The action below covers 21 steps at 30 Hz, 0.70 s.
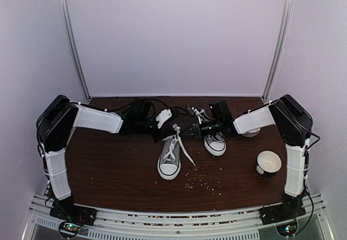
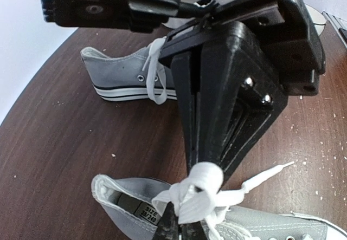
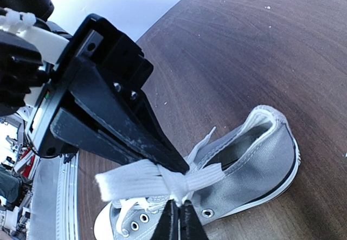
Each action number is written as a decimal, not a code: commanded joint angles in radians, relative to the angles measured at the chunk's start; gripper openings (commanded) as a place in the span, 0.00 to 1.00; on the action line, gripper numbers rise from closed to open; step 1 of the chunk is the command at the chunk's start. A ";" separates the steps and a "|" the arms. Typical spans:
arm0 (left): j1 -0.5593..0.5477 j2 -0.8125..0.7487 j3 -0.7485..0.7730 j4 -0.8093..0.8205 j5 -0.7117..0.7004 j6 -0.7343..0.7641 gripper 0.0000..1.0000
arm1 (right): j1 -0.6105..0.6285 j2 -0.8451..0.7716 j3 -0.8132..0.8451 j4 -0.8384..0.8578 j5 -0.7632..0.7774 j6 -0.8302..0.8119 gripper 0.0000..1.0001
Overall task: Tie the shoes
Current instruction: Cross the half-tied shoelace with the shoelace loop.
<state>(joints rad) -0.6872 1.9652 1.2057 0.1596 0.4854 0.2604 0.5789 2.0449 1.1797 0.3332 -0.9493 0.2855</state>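
**Item 1: first shoe** (image 1: 169,161). Grey low-top with a white toe cap, standing on its sole on the table (image 1: 108,164) directly beneath both pincers. Its long axis is running from far to near. The heel opening is lying under the fingertips, and the toe is pointing away from them, toward the arm bases.

**Item 2: white lace** (image 3: 138,179). It is rising from the first shoe's eyelets in a bunched bow. One loose end is trailing along the shoe's right side.

**Item 3: left pincer** (image 2: 172,222). Its jaws are pressed together and pinching the white lace at the bunch.

**Item 4: right pincer** (image 3: 178,215). Its jaws are also pressed together and gripping the same bunch from the opposite side, tip to tip with the left pincer.

**Item 5: second shoe** (image 1: 215,142). It is sitting upright just beside and below the right pincer. Its axis is running roughly parallel to the first shoe's, with the toe toward the bases.

**Item 6: bowl** (image 1: 269,162). White, standing well to the right of the right pincer. Its inside is showing only pale surface.

**Item 7: crumbs** (image 1: 203,181). They are lying scattered nearward of both shoes.
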 commanded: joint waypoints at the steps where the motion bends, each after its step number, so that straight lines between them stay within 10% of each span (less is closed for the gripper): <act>1: 0.006 0.032 0.040 -0.042 0.021 0.034 0.00 | 0.004 0.004 0.019 0.013 -0.012 -0.004 0.00; 12: 0.023 0.076 0.146 -0.183 0.000 0.095 0.31 | 0.004 0.000 0.026 -0.016 -0.025 -0.025 0.00; 21: 0.023 0.119 0.213 -0.275 0.073 0.152 0.38 | 0.004 -0.002 0.042 -0.046 -0.035 -0.046 0.00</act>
<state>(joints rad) -0.6685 2.0544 1.3811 -0.0704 0.5072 0.3698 0.5789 2.0449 1.1923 0.2996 -0.9680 0.2604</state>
